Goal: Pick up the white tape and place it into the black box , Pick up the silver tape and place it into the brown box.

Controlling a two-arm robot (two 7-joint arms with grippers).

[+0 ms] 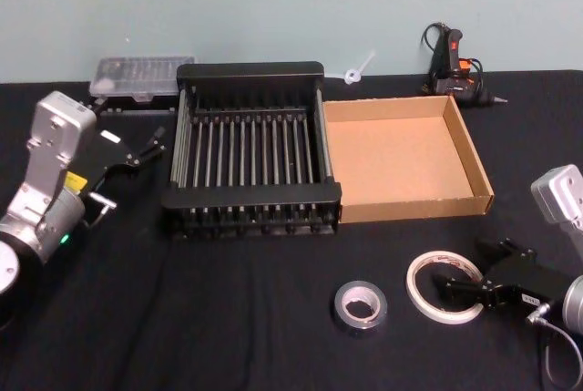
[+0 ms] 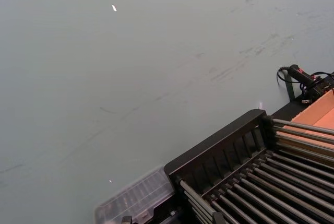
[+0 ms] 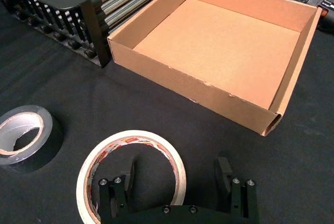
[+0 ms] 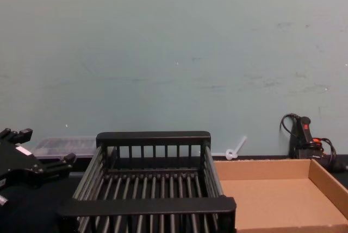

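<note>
Head view: the right gripper (image 1: 463, 293), jaws open, straddled the white tape's (image 1: 444, 286) rim near the table's front edge.
The next move looked to be closing, then carrying it to the black box (image 1: 250, 148); the left gripper (image 1: 137, 156) waited open.

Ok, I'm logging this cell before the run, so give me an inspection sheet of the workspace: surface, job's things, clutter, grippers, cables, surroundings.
Surface: black cloth-covered table.
Job's things: flat white tape ring and grey-silver duct tape roll lie on the cloth; black slatted plastic crate and tan cardboard box stand side by side, nothing inside.
Clutter: clear plastic case, black glue gun, small white plastic piece at the far edge.
Grippers: right gripper open, one finger inside the white ring; left gripper open, left of the crate.
Cables: glue gun's cord.
Surroundings: pale green wall.
</note>
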